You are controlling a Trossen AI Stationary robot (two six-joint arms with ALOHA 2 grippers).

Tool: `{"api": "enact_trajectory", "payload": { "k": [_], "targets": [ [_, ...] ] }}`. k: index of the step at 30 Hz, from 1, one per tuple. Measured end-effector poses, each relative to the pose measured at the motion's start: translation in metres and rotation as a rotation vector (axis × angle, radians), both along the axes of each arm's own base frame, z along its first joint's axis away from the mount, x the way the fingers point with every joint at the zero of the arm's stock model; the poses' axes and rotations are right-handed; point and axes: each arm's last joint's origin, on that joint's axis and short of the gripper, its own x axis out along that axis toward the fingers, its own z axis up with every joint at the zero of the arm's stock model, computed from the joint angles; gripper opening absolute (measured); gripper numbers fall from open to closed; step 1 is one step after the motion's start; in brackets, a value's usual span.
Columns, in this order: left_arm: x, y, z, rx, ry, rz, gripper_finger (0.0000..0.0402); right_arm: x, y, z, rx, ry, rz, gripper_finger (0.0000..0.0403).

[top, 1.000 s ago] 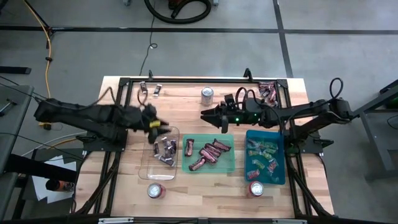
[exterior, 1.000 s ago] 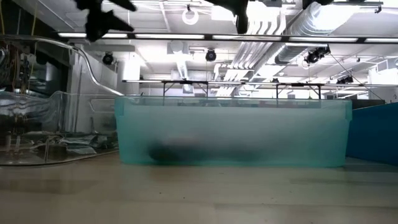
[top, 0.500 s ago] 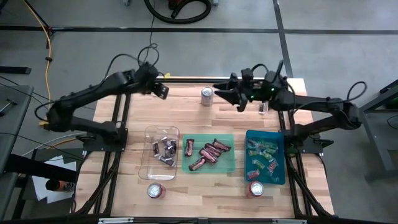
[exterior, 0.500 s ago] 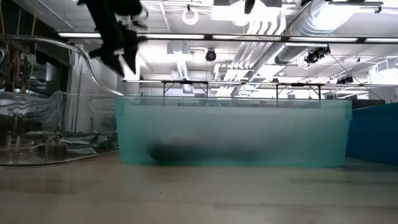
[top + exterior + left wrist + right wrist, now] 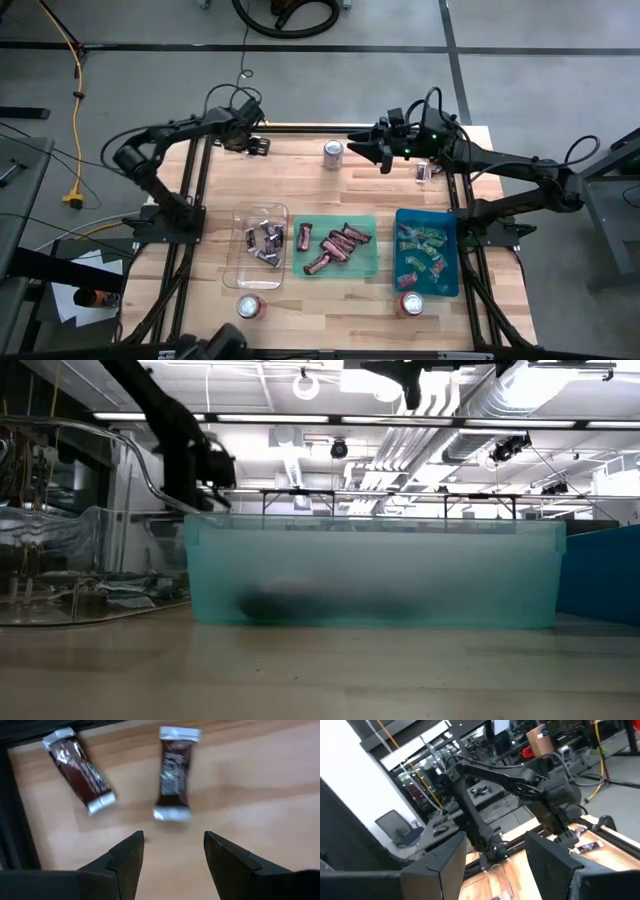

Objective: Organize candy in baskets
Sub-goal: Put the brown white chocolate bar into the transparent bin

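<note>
High view: left gripper point(image 5: 256, 146) at the table's far left corner, just over two dark-wrapped candies point(image 5: 173, 772) on bare wood beside the black frame point(image 5: 190, 170). Left wrist view: fingers point(image 5: 127, 860) spread apart, nothing between them, both sweets lying just ahead, one straight, one angled. Right gripper point(image 5: 358, 150) raised near the far edge, beside a silver can point(image 5: 333, 153); fingers point(image 5: 547, 865) parted and empty in the right wrist view. Nearer the front, three baskets in a row: clear basket point(image 5: 240, 270) with dark-silver pieces, green basket point(image 5: 365, 265) with maroon bars, teal basket point(image 5: 450, 285) with light green and pink ones. Two more cans point(image 5: 250, 306) near the front edge. Possibly another wrapped piece point(image 5: 423, 172) past the right gripper, too small to be sure.
</note>
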Motion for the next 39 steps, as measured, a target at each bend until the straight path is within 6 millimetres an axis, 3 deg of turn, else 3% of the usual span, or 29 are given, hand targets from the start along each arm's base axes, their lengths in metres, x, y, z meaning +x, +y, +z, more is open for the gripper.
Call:
{"api": "enact_trajectory", "payload": {
  "k": [6, 11, 29, 39],
  "targets": [
    [-0.003, 0.02, -0.034, -0.055, 0.03, 0.035, 0.0193, 0.0, -0.001, 0.0, 0.044, -0.003, -0.025, 0.0197],
    [0.0, 0.027, -0.047, -0.067, 0.011, 0.011, 0.0193, 0.0, -0.001, 0.0, 0.046, -0.005, -0.059, 0.0197],
    [0.009, 0.028, -0.036, -0.048, -0.139, -0.118, 0.0193, 0.0, -0.002, -0.001, 0.055, -0.002, -0.078, 0.0197],
    [0.012, 0.033, -0.029, 0.034, -0.187, -0.067, 0.0193, 0.0, -0.002, -0.001, 0.049, 0.003, -0.079, 0.0197]
  ]
}}
